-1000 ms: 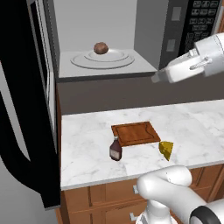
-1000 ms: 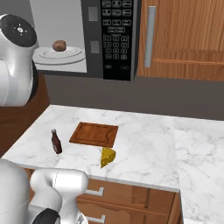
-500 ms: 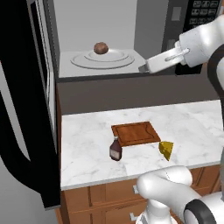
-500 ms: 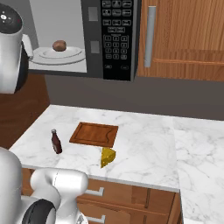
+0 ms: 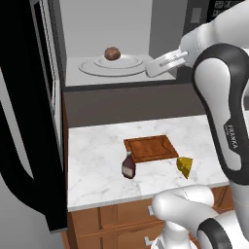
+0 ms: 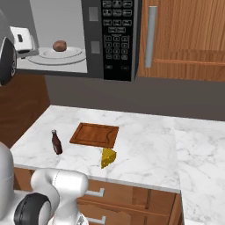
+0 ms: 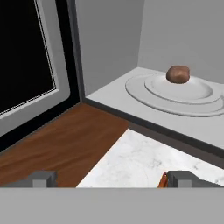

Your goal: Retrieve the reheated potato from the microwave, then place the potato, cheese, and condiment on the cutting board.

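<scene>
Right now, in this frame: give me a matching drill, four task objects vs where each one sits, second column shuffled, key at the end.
Things:
1. potato
2. cheese
3. condiment
4. gripper

Places:
A. on the counter at the cutting board's near left corner
B. at the microwave's open front, jaws open, holding nothing
C. on the plate inside the microwave
D. on the counter off the board's near right corner

Pairs: 1-C, 2-D, 3-A, 4-B
</scene>
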